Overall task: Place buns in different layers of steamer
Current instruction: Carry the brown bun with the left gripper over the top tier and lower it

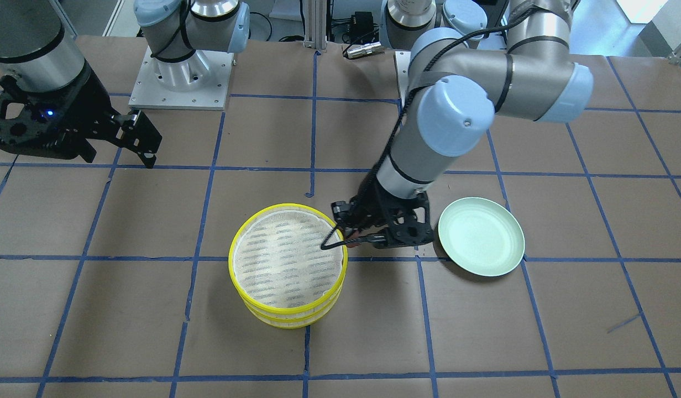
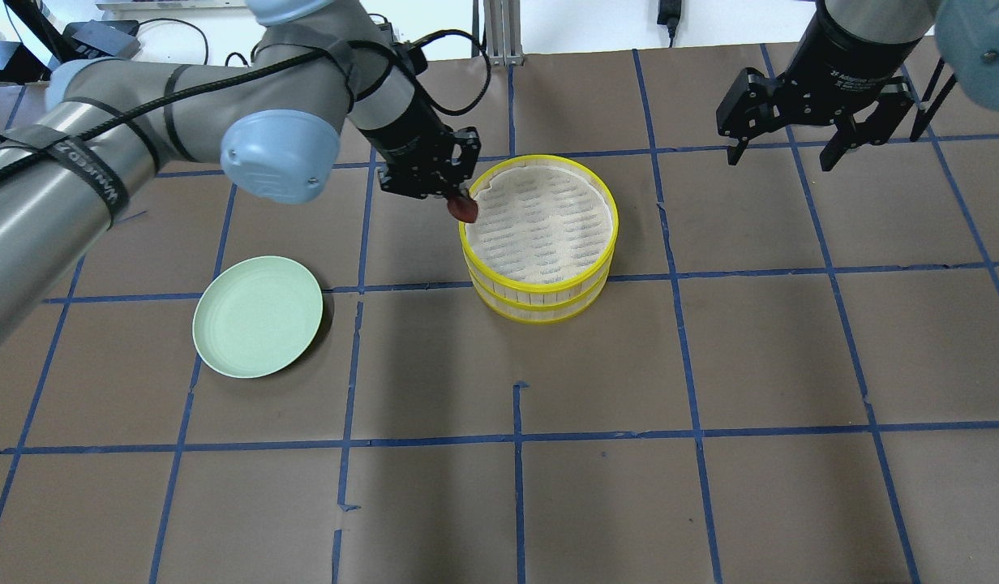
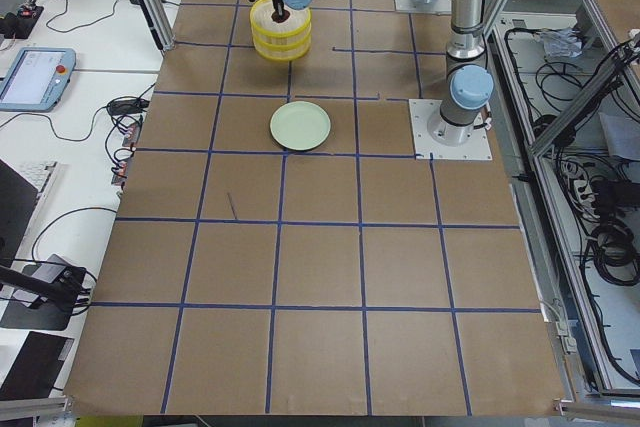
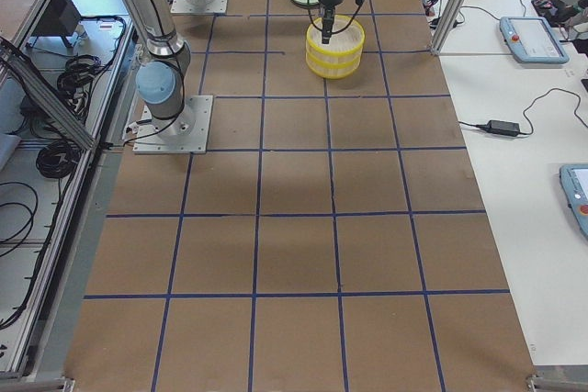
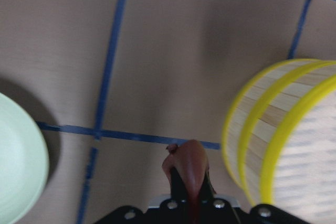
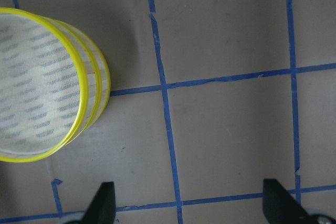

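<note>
Two steamer layers stand stacked; the top layer (image 2: 538,287) shows an empty whitish liner and hides the inside of the lower layer (image 2: 540,313). My left gripper (image 2: 460,204) is shut on the glossy reddish-brown bun (image 2: 465,210) and holds it at the stack's near-left rim, just outside and slightly above it. In the left wrist view the bun (image 5: 190,163) hangs between the jaws, left of the stack (image 5: 262,145). The white bun is hidden. My right gripper (image 2: 779,162) is open and empty, raised right of the stack; it also shows in the right wrist view (image 6: 191,203).
A pale green plate (image 2: 258,316) lies empty on the table left of the stack; it also shows in the front-facing view (image 1: 481,236). The brown table has a blue tape grid. The arm bases (image 1: 180,72) stand at the back edge.
</note>
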Robot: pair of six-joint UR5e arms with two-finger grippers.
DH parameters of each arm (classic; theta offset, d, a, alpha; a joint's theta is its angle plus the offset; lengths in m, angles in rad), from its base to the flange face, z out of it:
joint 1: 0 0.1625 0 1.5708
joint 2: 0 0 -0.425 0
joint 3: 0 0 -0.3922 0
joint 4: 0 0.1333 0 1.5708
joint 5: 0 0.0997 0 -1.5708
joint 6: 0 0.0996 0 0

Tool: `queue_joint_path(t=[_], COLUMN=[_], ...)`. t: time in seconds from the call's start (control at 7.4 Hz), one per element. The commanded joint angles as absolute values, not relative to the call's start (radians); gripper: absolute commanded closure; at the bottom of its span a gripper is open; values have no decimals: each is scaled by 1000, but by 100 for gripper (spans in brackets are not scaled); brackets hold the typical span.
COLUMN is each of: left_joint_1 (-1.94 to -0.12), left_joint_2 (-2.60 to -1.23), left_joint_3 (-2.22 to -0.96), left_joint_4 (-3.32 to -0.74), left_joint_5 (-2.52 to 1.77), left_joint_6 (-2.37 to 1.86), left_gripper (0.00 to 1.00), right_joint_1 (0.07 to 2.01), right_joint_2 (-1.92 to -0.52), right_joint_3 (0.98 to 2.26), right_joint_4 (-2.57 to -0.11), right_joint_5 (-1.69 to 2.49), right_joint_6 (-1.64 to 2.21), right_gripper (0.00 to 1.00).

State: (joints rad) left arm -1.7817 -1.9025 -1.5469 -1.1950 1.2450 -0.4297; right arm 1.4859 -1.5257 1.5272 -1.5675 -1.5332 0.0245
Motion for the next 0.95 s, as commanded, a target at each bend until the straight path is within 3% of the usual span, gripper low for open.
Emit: queue_joint_path(t=[0.0,0.14,0.27,0.41,0.68,0.81], left_joint_1=[-1856,-1858,-1856,-1858,-1858,-1858], left_joint_2=[-1965,-2020,-2034,-2031,-2017,-2004], left_joint_3=[-1537,-1537,-1537,-1539,-1545,-1542], left_joint_4=[-1088,-1041,-1032,-1020,-1006,-1018], left_joint_5=[1201,1203,1207,1209,1212,1215], left_joint_6=[-506,-506,-503,-503,-500,-494], left_gripper=[99,91,64,23,9,8], right_joint_1=[1485,1485,1486,1488,1482,1485], right_joint_2=[-1531,-1531,-1531,-1531,-1531,-1531], right_joint_3=[1517,1516,1517,1516,1502,1502], right_joint_4=[-1552,-1552,-1552,-1552,-1554,-1554], right_joint_5=[-1535,-1536,-1529,-1522,-1523,-1522], right_joint_6=[3,3,3,3,3,3], right_gripper=[0,0,0,0,0,0])
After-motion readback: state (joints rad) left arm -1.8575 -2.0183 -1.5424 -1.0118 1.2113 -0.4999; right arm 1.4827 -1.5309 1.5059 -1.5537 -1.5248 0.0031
